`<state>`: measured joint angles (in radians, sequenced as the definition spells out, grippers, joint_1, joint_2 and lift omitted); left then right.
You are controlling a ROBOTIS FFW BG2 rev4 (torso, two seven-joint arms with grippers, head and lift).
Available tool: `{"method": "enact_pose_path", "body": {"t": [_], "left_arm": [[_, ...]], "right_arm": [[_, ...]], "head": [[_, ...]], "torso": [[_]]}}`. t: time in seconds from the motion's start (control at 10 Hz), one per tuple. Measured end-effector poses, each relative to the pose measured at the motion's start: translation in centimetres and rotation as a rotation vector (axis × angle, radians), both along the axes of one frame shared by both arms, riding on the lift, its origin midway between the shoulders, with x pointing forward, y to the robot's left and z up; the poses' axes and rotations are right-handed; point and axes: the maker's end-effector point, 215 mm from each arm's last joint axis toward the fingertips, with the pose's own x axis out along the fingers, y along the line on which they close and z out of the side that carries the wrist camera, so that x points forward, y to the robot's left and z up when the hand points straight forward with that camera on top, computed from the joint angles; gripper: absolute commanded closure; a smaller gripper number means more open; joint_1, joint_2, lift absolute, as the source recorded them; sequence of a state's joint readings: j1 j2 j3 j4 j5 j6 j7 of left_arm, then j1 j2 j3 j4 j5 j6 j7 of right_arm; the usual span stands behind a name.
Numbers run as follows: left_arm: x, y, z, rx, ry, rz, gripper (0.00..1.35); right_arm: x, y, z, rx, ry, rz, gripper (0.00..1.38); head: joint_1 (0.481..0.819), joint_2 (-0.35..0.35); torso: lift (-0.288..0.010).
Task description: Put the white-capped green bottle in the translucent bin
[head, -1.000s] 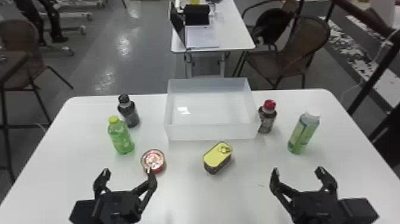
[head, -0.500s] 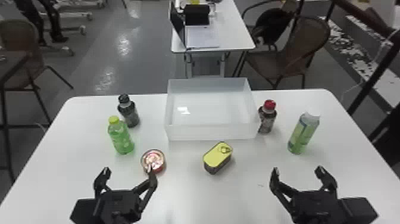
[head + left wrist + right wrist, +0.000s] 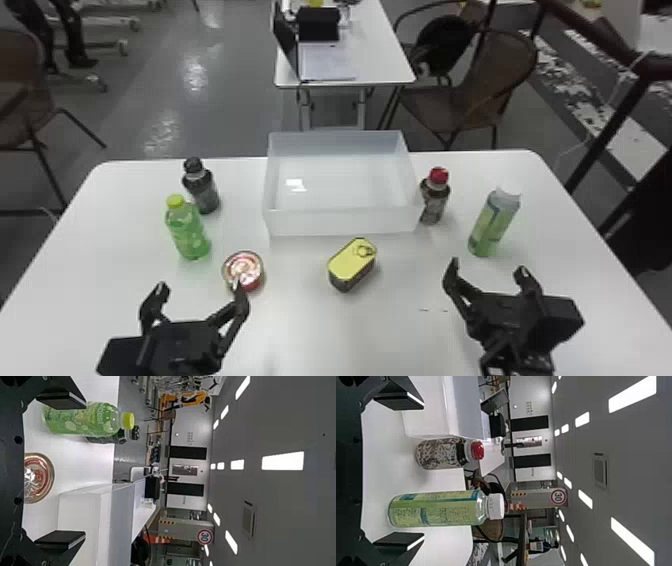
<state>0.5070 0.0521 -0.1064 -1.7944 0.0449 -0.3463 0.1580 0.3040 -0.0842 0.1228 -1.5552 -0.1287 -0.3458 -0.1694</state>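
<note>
Head view, lower right: the right gripper (image 3: 488, 268) gapes wide and empty, probably to fit around the white-capped green bottle (image 3: 494, 223), upright just beyond it at right. Lower left, the left gripper (image 3: 199, 289) is parked, wide and empty too. Yellow-topped tin (image 3: 352, 261) lies low centre, off the likely path. Farther up, the red-capped bottle (image 3: 434, 197) stands beside the translucent bin (image 3: 342, 222) — between bin and target, so a low carry could knock it.

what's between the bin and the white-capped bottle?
Red-capped bottle, upright between bin and white-capped bottle; head view shows it.
</note>
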Motion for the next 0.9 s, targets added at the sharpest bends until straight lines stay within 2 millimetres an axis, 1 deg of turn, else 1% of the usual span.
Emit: {"method": "enact_pose_path", "body": {"t": [0.1,0.2,0.3,0.4,0.5,0.7,0.9], "left_arm": [[0.2,-0.1,0.1,-0.001,0.000,-0.002,0.15],[0.2,-0.2,0.1,-0.002,0.001,-0.002,0.15],[0.2,-0.2,0.0,-0.004,0.002,0.000,0.15],[0.2,-0.1,0.0,-0.005,0.002,0.003,0.15],[0.0,0.1,-0.1,-0.006,0.003,0.008,0.15],[-0.3,0.4,-0.3,-0.008,0.007,0.013,0.15],[-0.4,0.7,-0.4,-0.015,0.008,0.018,0.15]], "right_arm": [[1.9,0.0,-0.1,0.005,-0.014,-0.011,0.13],[3.2,-0.2,-0.2,0.004,-0.021,-0.038,0.13],[3.9,-0.9,-0.2,-0.008,-0.022,-0.091,0.13],[4.2,-2.2,-0.5,-0.018,-0.015,-0.166,0.13],[4.5,-3.3,-1.2,-0.008,0.001,-0.217,0.13],[6.0,-4.2,-2.9,0.029,0.036,-0.215,0.13],[7.7,-5.0,-3.4,0.025,0.039,-0.190,0.13]], "head": [[0.695,-0.018],[0.695,-0.020],[0.695,-0.028],[0.695,-0.034],[0.695,-0.050],[0.695,-0.059],[0.695,-0.064]], "torso": [[-0.079],[-0.079],[-0.079],[-0.079],[-0.079],[-0.079],[-0.079]]}}
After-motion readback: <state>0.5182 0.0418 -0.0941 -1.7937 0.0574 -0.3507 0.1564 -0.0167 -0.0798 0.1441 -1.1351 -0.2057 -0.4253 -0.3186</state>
